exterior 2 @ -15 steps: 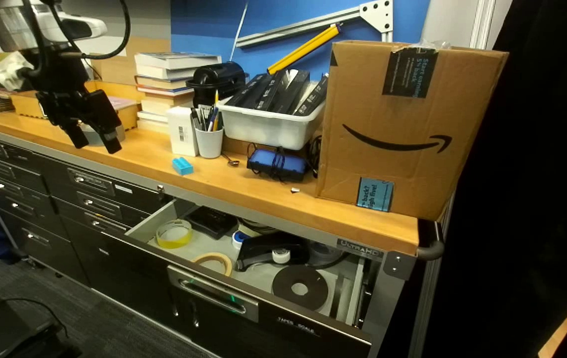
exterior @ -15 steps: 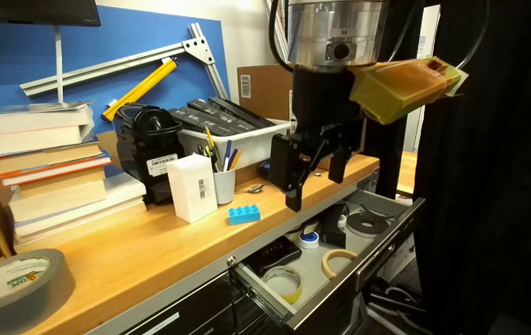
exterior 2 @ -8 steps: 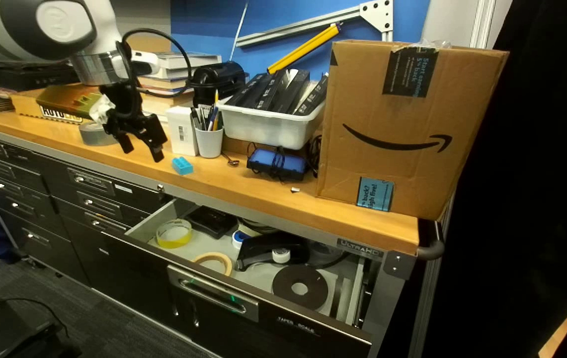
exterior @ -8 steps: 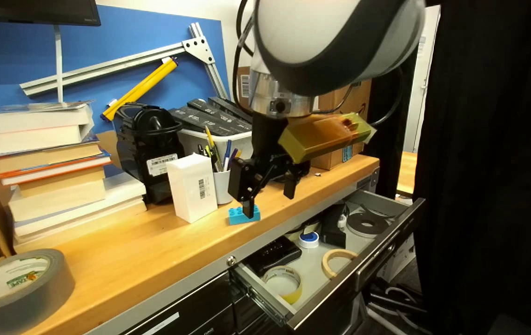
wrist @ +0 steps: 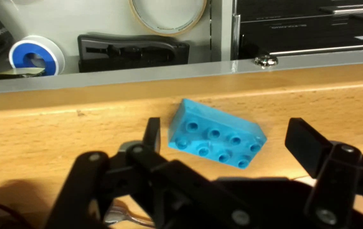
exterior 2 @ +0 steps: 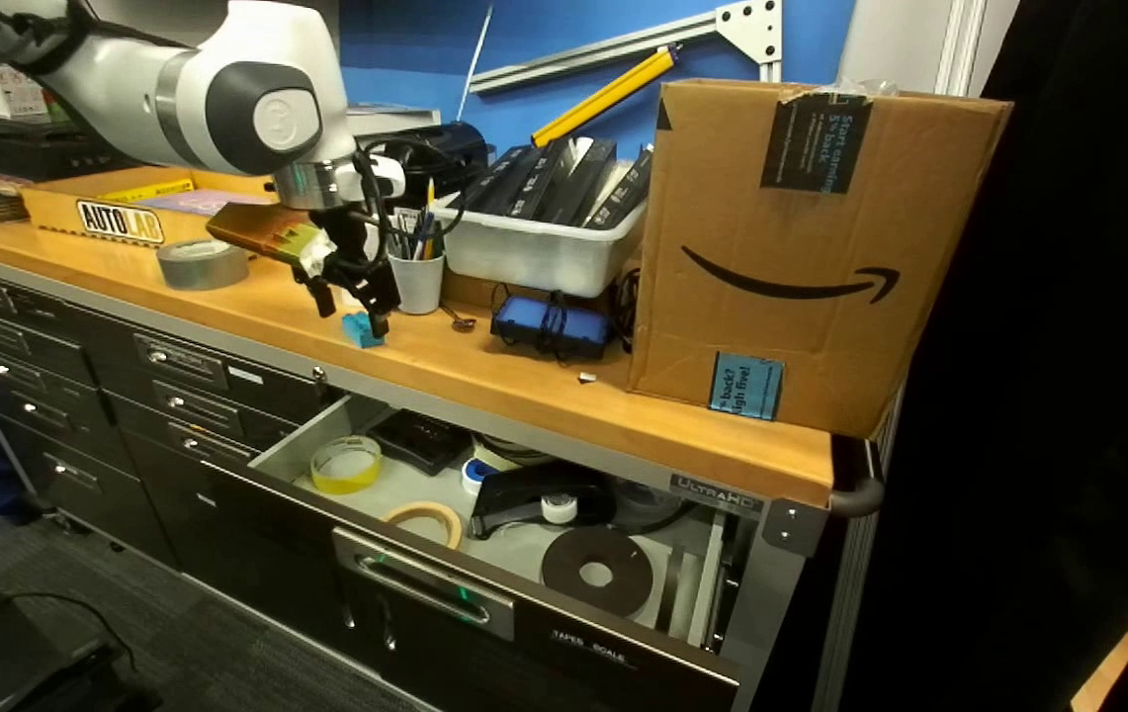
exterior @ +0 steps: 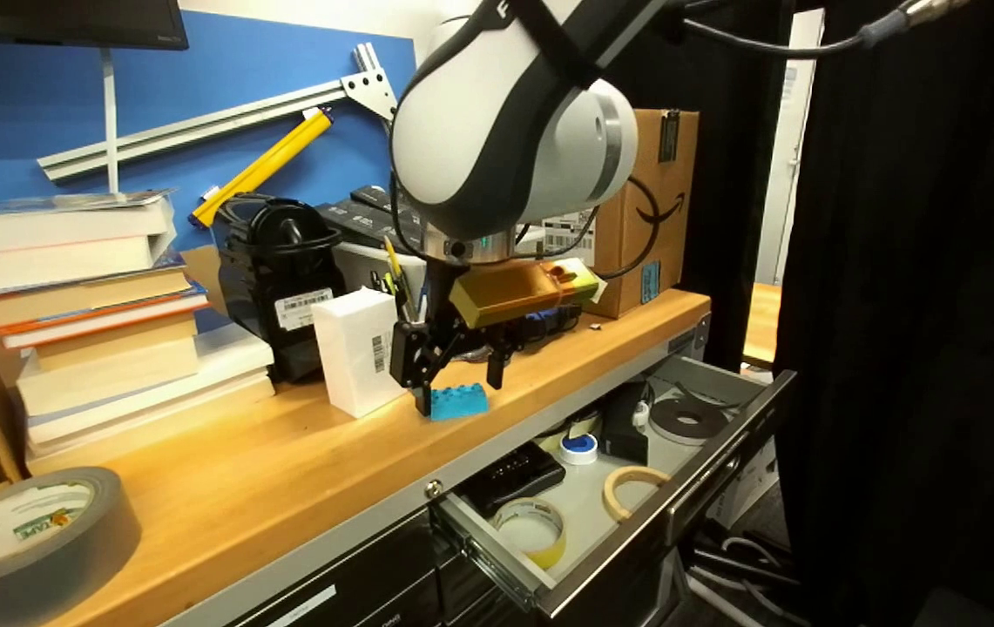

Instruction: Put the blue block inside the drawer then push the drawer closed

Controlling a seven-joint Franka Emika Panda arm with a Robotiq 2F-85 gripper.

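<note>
Block [wrist: 216,133]: cyan-blue. End effector [wrist: 227,136]: mostly black. Surface [wrist: 41,136]: honey-tan, darker wood grain. Drawer [exterior 2: 306,534]: near-black front, light grey interior. Small spool [wrist: 46,55]: white rim, blue face. Carton [exterior 2: 801,218]: brown, black curved-arrow print. Wall panel [exterior: 270,52]: blue. Tube [exterior: 266,165]: yellow.

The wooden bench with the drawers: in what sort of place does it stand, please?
Probably a robotics lab or workshop. A robot arm reaches over the wooden bench, a sign reads AUTOLAB, and the open drawer holds tape rolls.
</note>
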